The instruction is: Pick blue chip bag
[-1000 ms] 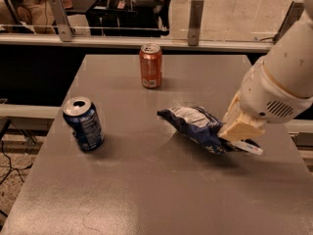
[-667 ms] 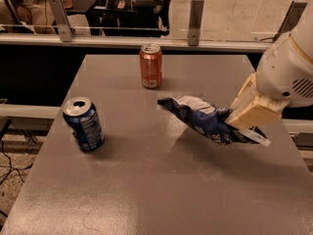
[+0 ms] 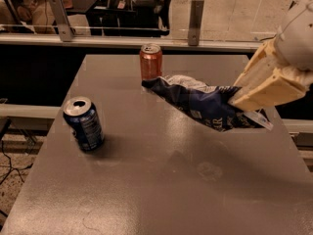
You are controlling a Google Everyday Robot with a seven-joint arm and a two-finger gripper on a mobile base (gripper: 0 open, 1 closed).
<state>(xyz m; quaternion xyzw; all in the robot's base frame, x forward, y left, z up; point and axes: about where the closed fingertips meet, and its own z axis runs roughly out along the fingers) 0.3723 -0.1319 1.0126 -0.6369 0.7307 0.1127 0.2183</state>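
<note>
Arm (image 3: 299,31) is running off the right and top edges, only its pale shell showing. The right end of the bag (image 3: 200,104) is disappearing between the cream fingers (image 3: 254,70), so how deep the grasp goes is not showing; a thin clear strip of the bag is sticking out below the lower finger. The white print on the bag is not reading clearly. The bag's left tip is overlapping the foot of the orange can (image 3: 150,61) in this view; whether they are touching, cannot tell. The table (image 3: 161,190) is getting cut off at the bottom edge. The gripper (image 3: 234,94) is sitting at the right side over the table's far right part, fingers pinching together on the bag's right end, one above and one below. The bag is sticking out leftward from the gripper, slanting across the far middle of the table, and seems to be hanging clear of the top, with a faint dark patch showing on the surface below it. The blue can (image 3: 84,124) is standing upright near the left edge, well apart from the bag.
</note>
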